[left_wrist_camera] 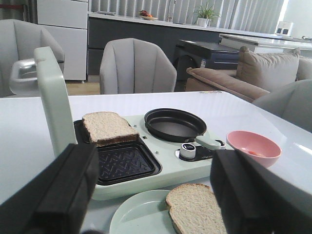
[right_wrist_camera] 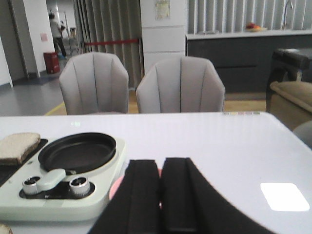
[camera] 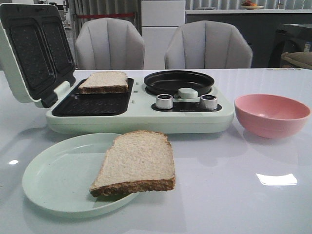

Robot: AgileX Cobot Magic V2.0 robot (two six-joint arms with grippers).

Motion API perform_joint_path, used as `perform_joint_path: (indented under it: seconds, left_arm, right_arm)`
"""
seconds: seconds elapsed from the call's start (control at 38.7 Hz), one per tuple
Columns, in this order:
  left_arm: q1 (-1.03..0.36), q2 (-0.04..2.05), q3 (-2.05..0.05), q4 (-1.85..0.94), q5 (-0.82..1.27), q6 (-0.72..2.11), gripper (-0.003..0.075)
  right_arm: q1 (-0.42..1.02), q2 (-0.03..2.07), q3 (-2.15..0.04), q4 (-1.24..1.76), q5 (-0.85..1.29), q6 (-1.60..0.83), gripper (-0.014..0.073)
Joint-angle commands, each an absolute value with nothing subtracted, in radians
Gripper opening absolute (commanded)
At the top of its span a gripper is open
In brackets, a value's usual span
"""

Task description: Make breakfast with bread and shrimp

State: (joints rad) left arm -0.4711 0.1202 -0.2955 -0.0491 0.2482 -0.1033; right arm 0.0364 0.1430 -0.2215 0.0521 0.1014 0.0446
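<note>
One bread slice (camera: 136, 161) lies on the pale green plate (camera: 58, 175), its near right corner hanging over the rim. A second bread slice (camera: 104, 82) rests on the far grill plate of the open breakfast maker (camera: 141, 119). In the left wrist view a small orange bit, likely shrimp (left_wrist_camera: 251, 152), shows inside the pink bowl (left_wrist_camera: 253, 146). My left gripper (left_wrist_camera: 155, 190) is open and empty, above the plate and its bread slice (left_wrist_camera: 197, 209). My right gripper (right_wrist_camera: 161, 168) is shut with nothing in it, in front of the pink bowl (right_wrist_camera: 117, 187). Neither gripper appears in the front view.
The maker's lid (camera: 29, 48) stands open at the left. Its near grill plate (camera: 90, 104) is bare, and a round black pan (camera: 178, 82) with two knobs (camera: 165, 101) sits on its right half. The pink bowl (camera: 270, 114) stands right of the maker. Two grey chairs stand behind the table.
</note>
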Motion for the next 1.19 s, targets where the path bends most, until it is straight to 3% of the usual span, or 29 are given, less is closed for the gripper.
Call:
perform_joint_path:
  seconds: [0.0,0.39,0.57,0.7,0.98,1.16]
  left_arm:
    - [-0.478,0.131,-0.325,-0.058,0.157,-0.113,0.0543]
    - [-0.478,0.131,-0.321,-0.058,0.155,-0.113,0.0543]
    - [-0.478,0.131,-0.321,-0.058,0.155,-0.113,0.0543]
    - [-0.478,0.131,-0.321,-0.058,0.155,-0.113,0.0543]
    - [-0.478,0.131,-0.321,-0.058,0.155,-0.113,0.0543]
    - [-0.478,0.131,-0.321,-0.058,0.155,-0.113,0.0543]
  right_arm:
    - [0.037,0.237,-0.315,0.04,0.11,0.046,0.0141]
    - [0.037,0.304,-0.326,0.046,0.145,0.046,0.0158]
    - [0.037,0.385,-0.389,0.047,0.251,0.046,0.039]
    - [0.037,0.48,-0.451,0.069,0.317,0.046,0.049]
    - [0.162,0.821,-0.653,0.168,0.495,0.046,0.0498]
    - [0.233,1.032,-0.734,0.343,0.499,0.036,0.0498]
